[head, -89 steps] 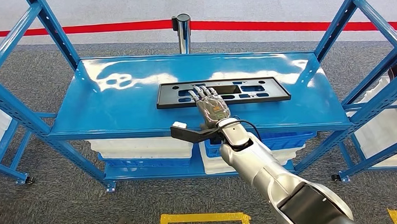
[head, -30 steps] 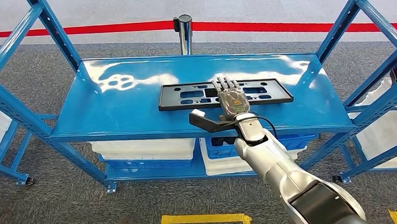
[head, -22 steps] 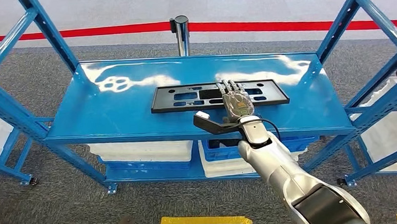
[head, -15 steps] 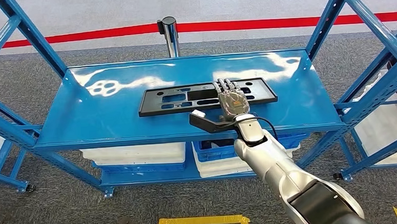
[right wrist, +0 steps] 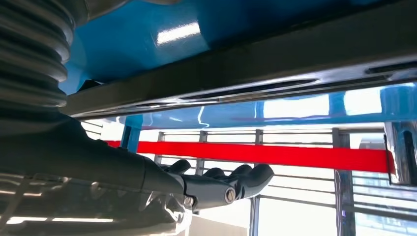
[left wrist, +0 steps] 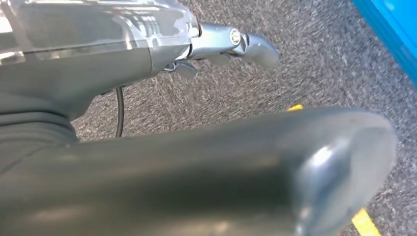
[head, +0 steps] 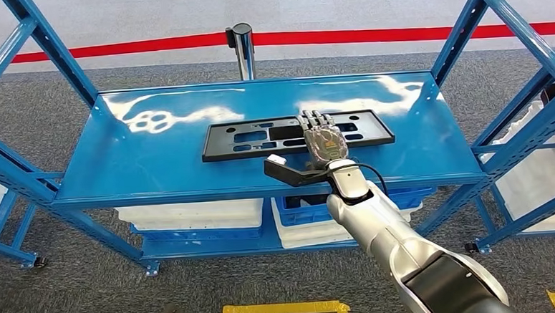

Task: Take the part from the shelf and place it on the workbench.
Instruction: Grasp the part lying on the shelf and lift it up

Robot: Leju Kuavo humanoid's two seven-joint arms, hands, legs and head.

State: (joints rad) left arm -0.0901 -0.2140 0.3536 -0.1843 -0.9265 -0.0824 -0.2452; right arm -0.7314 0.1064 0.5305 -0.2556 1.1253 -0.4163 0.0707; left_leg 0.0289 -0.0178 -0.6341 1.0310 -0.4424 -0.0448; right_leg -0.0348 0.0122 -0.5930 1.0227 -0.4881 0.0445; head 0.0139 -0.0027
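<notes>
Our right robot hand (head: 323, 138) lies flat, palm down, with its fingers stretched out toward the far long edge of the black panel (head: 259, 136). It looks to be resting on the panel or just above it, and we cannot tell which. Nothing is gripped: the fingers are straight and apart, not curled around anything. Our left robot hand (left wrist: 231, 43) hangs low over the grey carpet with nothing in it, and its fingers are too blurred for us to say how they lie.

The panel lies flat on the top level of the blue shelf (head: 153, 163), near the middle, its long side running across our view.

We judge the panel to be a thin, stiff plastic or metal plate with several cut-out windows, light for its length but awkward. Held at one spot it may tip or twist. Both the shelf and the panel look glossy, so a flat press could slide it rather than lift it. The near long edge or a cut-out rim near the middle seems the best hold.
</notes>
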